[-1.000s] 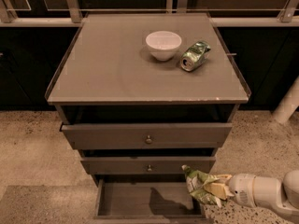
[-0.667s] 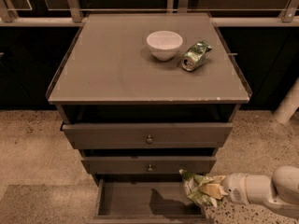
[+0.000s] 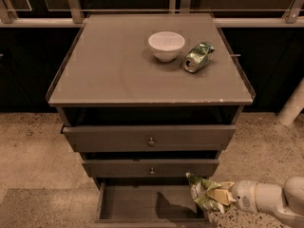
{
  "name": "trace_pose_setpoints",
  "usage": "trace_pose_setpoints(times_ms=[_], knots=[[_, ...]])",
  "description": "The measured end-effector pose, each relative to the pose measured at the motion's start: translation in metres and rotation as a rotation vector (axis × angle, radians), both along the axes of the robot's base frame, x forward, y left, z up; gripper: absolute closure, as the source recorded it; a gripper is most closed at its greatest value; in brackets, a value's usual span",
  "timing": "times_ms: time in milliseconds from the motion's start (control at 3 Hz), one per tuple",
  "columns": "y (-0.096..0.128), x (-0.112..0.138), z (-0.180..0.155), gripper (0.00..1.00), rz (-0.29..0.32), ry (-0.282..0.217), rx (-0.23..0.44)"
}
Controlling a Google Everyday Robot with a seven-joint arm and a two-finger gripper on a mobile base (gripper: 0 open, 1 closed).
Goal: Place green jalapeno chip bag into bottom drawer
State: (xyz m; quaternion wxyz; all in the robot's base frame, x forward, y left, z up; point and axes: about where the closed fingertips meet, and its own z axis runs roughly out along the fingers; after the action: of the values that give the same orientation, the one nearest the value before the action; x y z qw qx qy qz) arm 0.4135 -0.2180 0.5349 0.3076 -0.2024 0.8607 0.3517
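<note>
Holding the green jalapeno chip bag (image 3: 198, 189) in the gripper (image 3: 212, 196) — yellowish fingers (image 3: 223, 194) clenched on the bag's crumpled right side, with most of the bag sticking out to the left of the gripper. Reaching in from the right edge of the view on a white arm (image 3: 270, 201), low down by the speckled floor (image 3: 266, 146).

Hanging over the right front corner of the bottom drawer (image 3: 133, 204), the bag, partly above the drawer's right wall; cannot tell whether touching that wall or clear of it. Pulled open and spreading away to the left of the gripper, that drawer, with a dark shadow on its floor just left of the bag.

Just above and to the left of the gripper, the middle drawer (image 3: 118, 168), slightly out, with a small round knob at its centre. Above that, the top drawer (image 3: 104, 137), out a little further, with a matching knob.

Well above the gripper, on the cabinet top (image 3: 109, 75): a white bowl (image 3: 166, 45) standing upright and, just to its right, a dented green can (image 3: 198, 57) lying on its side — near each other, apparently not touching.
</note>
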Motion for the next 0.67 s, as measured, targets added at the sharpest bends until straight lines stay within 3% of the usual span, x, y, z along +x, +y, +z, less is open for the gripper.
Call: trace_pose_setpoints(times_ms=[333, 667], knots=[[-0.005, 0.010, -0.022, 1.00, -0.049, -0.029, 0.085], [0.005, 0.018, -0.070, 1.00, -0.069, 0.003, 0.194]])
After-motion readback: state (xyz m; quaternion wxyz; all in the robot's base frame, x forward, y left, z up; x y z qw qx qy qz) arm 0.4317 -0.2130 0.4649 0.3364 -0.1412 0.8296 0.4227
